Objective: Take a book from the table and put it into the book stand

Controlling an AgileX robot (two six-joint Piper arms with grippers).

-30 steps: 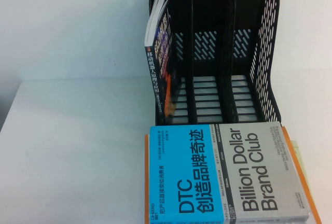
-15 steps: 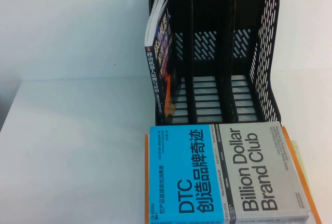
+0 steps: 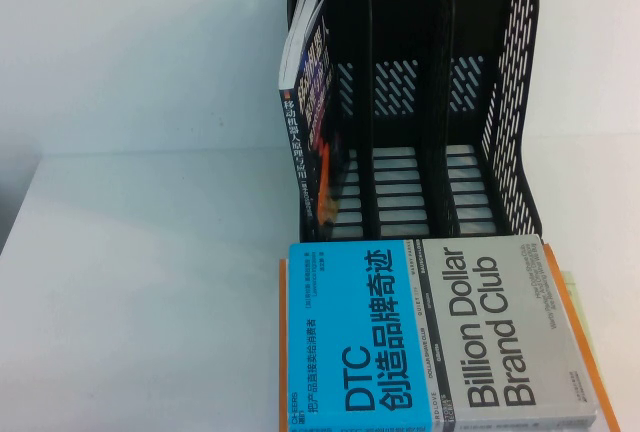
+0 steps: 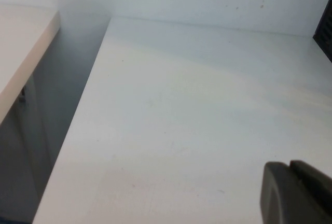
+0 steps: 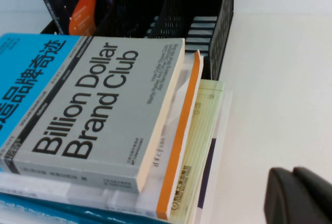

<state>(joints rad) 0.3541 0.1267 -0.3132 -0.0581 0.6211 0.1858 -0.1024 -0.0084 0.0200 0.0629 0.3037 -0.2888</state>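
Book (image 3: 308,112): thick navy paperback, white title on spine, stands upright in leftmost slot of stand (image 3: 500,102), leaning slightly. Stand: black plastic, slotted sides, ribbed base, on matte white table (image 3: 140,292). In front of the stand: glossy blue-grey book (image 3: 440,327) atop a flat stack. Left gripper (image 4: 298,193) over bare table, right gripper (image 5: 301,195) beside stack; dark rounded edges only, jaw state cannot tell.

A plain white wall (image 3: 140,42) rises behind the white bench (image 3: 140,292), evenly lit with soft shadows. Beside the bench's edge, across a shadowed gap, stands a second pale surface (image 4: 21,53) with a dim grey space beneath it.
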